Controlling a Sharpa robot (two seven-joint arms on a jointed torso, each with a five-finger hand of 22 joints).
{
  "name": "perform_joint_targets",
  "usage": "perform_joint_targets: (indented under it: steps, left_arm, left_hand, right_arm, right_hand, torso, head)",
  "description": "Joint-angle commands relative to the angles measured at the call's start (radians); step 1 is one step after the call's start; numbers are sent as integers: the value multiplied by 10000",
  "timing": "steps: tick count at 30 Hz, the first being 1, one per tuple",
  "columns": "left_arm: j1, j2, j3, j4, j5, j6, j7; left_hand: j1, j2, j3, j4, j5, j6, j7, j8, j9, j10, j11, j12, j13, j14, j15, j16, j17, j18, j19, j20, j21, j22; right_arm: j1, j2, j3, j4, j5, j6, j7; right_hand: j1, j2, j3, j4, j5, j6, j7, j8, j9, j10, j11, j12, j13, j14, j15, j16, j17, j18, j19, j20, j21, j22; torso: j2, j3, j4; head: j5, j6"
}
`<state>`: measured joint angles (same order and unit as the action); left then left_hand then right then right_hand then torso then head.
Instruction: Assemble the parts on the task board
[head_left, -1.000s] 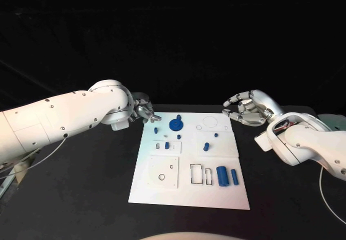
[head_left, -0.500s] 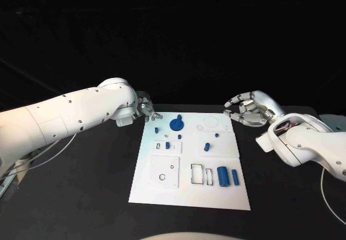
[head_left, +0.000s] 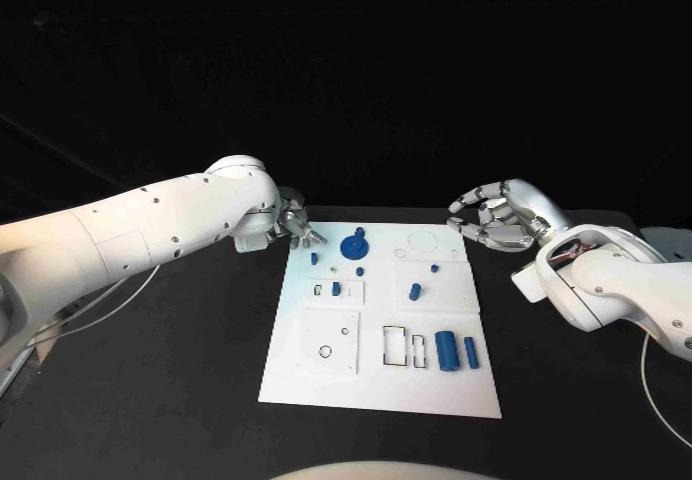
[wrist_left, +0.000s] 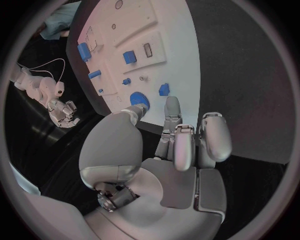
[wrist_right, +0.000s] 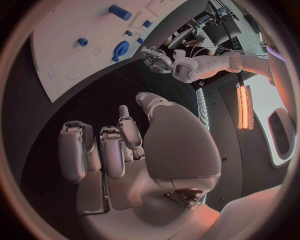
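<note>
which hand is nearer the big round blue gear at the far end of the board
Left. The left hand hovers just off the task board's far left corner, close beside the round blue gear. The right hand is off the board's far right corner, clearly farther away.

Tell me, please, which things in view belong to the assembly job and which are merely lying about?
Job: task board; round blue part; two blue cylinders; small blue parts; left hand; right hand.
Lying about: black table; cable.
</note>
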<state>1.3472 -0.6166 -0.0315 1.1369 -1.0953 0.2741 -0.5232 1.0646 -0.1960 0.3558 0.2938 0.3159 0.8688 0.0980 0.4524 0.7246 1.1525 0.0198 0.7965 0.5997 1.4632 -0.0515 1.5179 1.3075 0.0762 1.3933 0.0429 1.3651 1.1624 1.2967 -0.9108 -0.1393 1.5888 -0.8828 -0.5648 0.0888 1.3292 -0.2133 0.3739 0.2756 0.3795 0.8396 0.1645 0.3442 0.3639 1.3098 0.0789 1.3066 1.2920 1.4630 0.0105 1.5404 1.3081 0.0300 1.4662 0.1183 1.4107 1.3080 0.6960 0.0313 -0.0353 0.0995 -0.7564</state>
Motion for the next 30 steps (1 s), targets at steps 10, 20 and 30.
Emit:
perform_joint_targets:
  steps: [10, 20, 30]
  left_arm:
    - [-77, 174, -71, -243, -49, 651, 15]
    - [-100, 224, -84, -315, -31, 680, 14]
    - [-138, 284, -96, -415, 5, 711, 13]
  left_hand:
    - [-24, 146, -55, -21, -60, 82, 3, -82, -21, 35, 12, -48, -30, 801, 66, -25, 1633, 62, 23, 80, -9, 47]
    - [39, 204, -50, -31, -55, 150, -11, -87, -22, 59, 1, -49, -50, 809, 58, -10, 1657, 54, 43, 78, 15, 91]
    - [249, 300, -21, -54, -35, 241, -34, -111, -24, 101, -24, -55, -93, 815, 37, 2, 1673, 49, 60, 69, 33, 125]
  right_arm:
    - [-12, 20, 0, -4, -28, 120, 46]
    - [-15, 42, 0, -11, -28, 122, 47]
    - [-19, 49, 0, -8, -28, 129, 48]
  right_hand:
    - [-114, 7, 17, 22, -18, -50, -31, 65, -17, 46, -18, 35, -6, 875, -69, -50, 1838, 100, 196, -103, -33, 1668]
    - [-114, 7, 17, 22, -18, -50, -31, 65, -17, 46, -18, 35, -6, 875, -69, -50, 1838, 100, 196, -103, -33, 1668]
    - [-110, 11, 27, 14, -11, -50, -33, 70, -18, 49, -20, 39, -4, 876, -71, -49, 1840, 102, 191, -104, -43, 1663]
  torso:
    - [-2, 4, -7]
    - [-7, 2, -6]
    - [-11, 5, -2]
  head:
    - [-12, -26]
    - [-22, -48]
    - [-48, -51]
